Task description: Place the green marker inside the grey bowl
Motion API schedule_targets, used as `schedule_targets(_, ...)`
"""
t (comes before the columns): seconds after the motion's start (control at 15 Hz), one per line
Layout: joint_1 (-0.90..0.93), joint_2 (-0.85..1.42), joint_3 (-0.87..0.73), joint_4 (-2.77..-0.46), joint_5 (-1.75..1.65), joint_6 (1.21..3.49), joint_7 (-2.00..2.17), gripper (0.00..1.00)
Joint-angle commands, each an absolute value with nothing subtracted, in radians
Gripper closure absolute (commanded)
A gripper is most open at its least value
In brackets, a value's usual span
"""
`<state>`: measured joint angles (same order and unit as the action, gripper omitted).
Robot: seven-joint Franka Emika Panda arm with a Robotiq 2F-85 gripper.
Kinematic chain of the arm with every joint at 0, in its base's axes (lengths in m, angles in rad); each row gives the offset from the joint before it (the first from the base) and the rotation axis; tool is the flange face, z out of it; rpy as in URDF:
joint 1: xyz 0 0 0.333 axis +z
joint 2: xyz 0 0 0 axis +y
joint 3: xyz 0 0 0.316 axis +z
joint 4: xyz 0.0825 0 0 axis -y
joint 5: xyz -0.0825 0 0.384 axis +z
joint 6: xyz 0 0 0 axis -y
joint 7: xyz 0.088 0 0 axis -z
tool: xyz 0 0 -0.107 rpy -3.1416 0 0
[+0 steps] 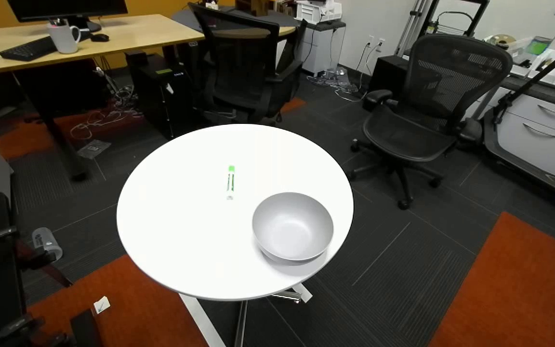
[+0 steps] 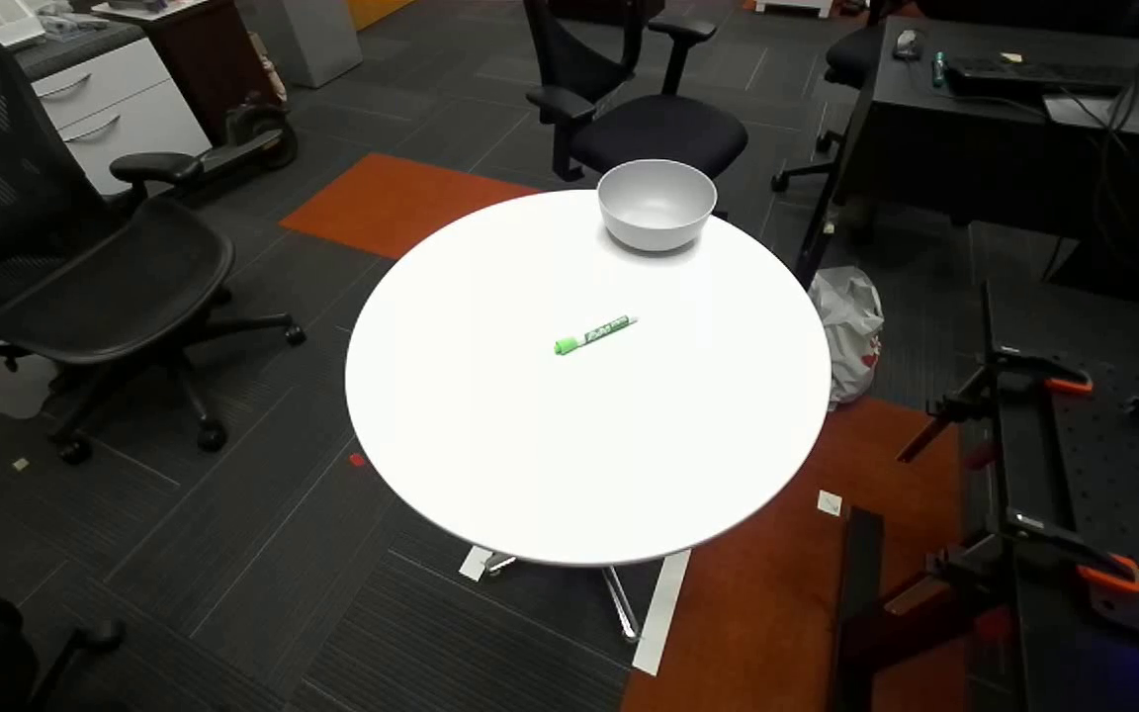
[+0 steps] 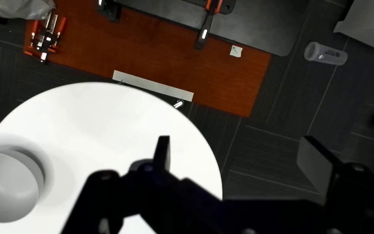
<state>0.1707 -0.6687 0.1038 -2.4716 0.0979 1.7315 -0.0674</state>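
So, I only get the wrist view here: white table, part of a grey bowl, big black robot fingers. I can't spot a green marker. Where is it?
Observer: The green marker lies on the white table, in both exterior views.
Visitor: Oh! Does it touch the grey bowl?
Observer: No, both exterior views show them apart, with white table between.
Visitor: And which way round does it lie?
Observer: In an exterior view, its green cap is at the end farther from the bowl.
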Motion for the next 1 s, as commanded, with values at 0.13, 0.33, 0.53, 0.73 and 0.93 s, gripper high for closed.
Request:
schedule_targets(0.13, 0.173, -0.548, 0.057, -2.456, 0.047, 1.908, -0.244, 0.0)
schedule_targets(0.33, 0.176, -0.437, -0.009, -2.434, 0.061, 2.005, -0.399, 0.0)
schedule_targets(0.53, 0.156, -0.315, -0.044, -2.432, 0.014, 2.148, -0.524, 0.0)
schedule_targets(0.73, 0.144, -0.193, -0.059, -2.429, -0.014, 2.33, -0.6, 0.0)
schedule_targets(0.93, 0.123, -0.068, -0.048, -2.416, -0.036, 2.53, -0.63, 0.0)
